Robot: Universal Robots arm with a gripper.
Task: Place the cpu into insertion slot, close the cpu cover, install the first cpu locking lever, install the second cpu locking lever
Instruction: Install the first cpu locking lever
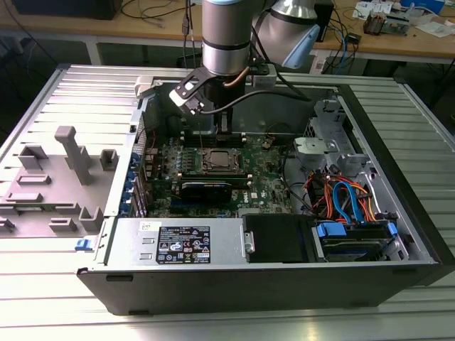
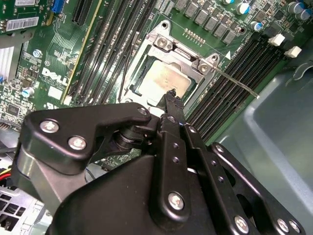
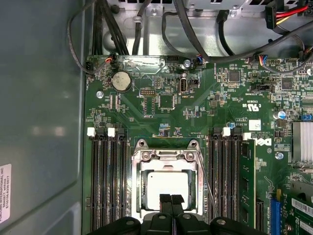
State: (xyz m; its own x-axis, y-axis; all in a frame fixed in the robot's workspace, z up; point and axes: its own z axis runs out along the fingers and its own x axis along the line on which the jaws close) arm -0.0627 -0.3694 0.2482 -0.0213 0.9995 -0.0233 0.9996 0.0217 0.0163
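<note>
The gripper (image 3: 171, 198) hung low inside the open computer case (image 1: 398, 177), its two black fingertips pressed together with nothing between them. In both wrist views they sat just over the near edge of the cpu (image 3: 168, 183), though whether they touched it could not be told. The cpu lay flat in the insertion slot (image 3: 145, 190), its pale metal top showing through the window of the cpu cover (image 3: 168, 157), which lay down around it.

A thin metal lever (image 2: 237, 85) ran out from one corner of the socket and across the neighbouring memory slots (image 3: 222, 181). More memory slots (image 3: 105, 181) flanked the socket on the other side, so the gripper worked in a narrow lane between the two banks. Beyond the socket on the green motherboard (image 3: 205, 98) were a coin battery (image 3: 121, 82) and a bundle of dark cables (image 3: 186, 29). The grey case wall (image 3: 39, 122) stood close beside the board.

In the exterior view the arm came straight down over the socket, with a long black card (image 1: 213, 188) just in front of it. A power supply (image 1: 185, 245) lay along the front of the case. Blue and orange cables (image 1: 345, 199) crowded the drive bay at the exterior view's right. The case rested on a ribbed metal worktop (image 1: 419, 106), and a grey fixture block (image 1: 71, 153) stood at the exterior view's left.
</note>
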